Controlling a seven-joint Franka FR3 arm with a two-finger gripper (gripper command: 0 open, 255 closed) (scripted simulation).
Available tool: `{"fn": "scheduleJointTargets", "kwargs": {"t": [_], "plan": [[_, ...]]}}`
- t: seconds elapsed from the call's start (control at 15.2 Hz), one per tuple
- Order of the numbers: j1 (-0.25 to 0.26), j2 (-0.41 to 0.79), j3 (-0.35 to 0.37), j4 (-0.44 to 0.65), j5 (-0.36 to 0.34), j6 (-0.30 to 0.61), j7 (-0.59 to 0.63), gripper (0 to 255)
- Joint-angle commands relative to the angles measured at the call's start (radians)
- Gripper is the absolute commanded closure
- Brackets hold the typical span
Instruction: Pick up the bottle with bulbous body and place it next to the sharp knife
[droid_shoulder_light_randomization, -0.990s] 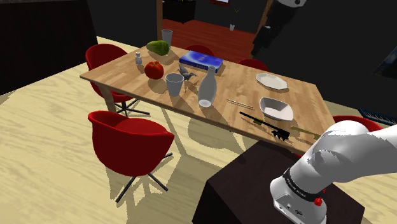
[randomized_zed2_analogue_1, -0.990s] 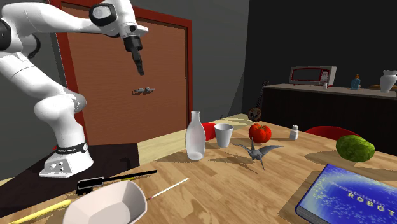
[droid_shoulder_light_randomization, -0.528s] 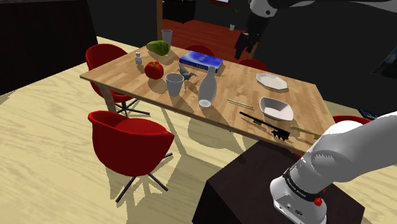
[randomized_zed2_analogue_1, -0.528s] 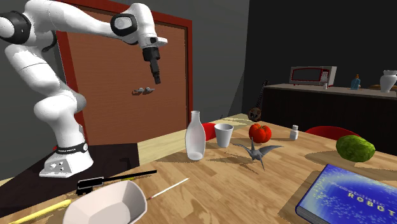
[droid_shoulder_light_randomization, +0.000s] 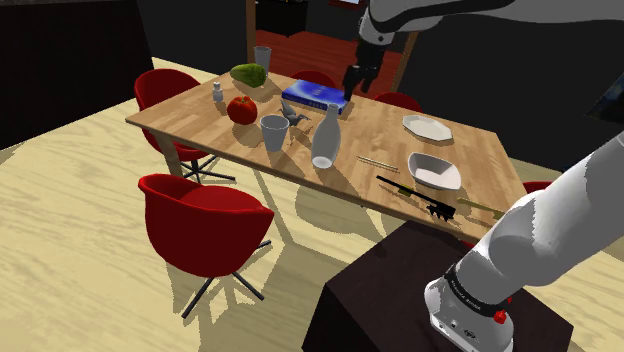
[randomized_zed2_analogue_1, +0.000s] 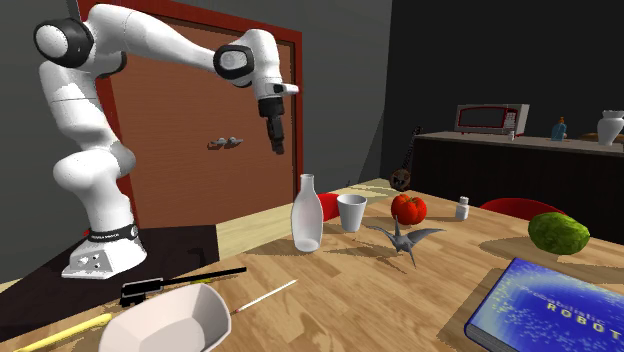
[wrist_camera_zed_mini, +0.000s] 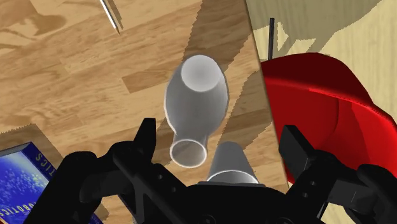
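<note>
Shoulder view: one bottle (droid_shoulder_light_randomization: 322, 138), one knife (droid_shoulder_light_randomization: 402, 186), one pincer (droid_shoulder_light_randomization: 351, 87).

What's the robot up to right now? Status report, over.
Jaws open, empty, up above the white bottle. Bottle upright, not yet gripped. White cup close beside it; black knife lies apart.

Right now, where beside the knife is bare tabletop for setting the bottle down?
Bare wood lies between the bottle and the knife, bordered by the chopsticks and the table edge. Another open patch sits between the book and the plate. Crowded beyond the knife, where the white bowl sits close.
</note>
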Motion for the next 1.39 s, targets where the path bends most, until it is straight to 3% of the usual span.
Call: {"fn": "scheduleJointTargets", "kwargs": {"t": [0.0,0.46,0.92,1.32], "plan": [[-0.001,0.074,-0.005,0.05,0.015,0.008,-0.009,0],[-0.017,0.339,-0.017,0.258,0.072,0.017,-0.05,0],[-0.017,0.369,-0.016,0.203,0.075,0.101,-0.052,0],[-0.017,0.372,-0.016,0.199,0.076,0.108,-0.052,0]]}}
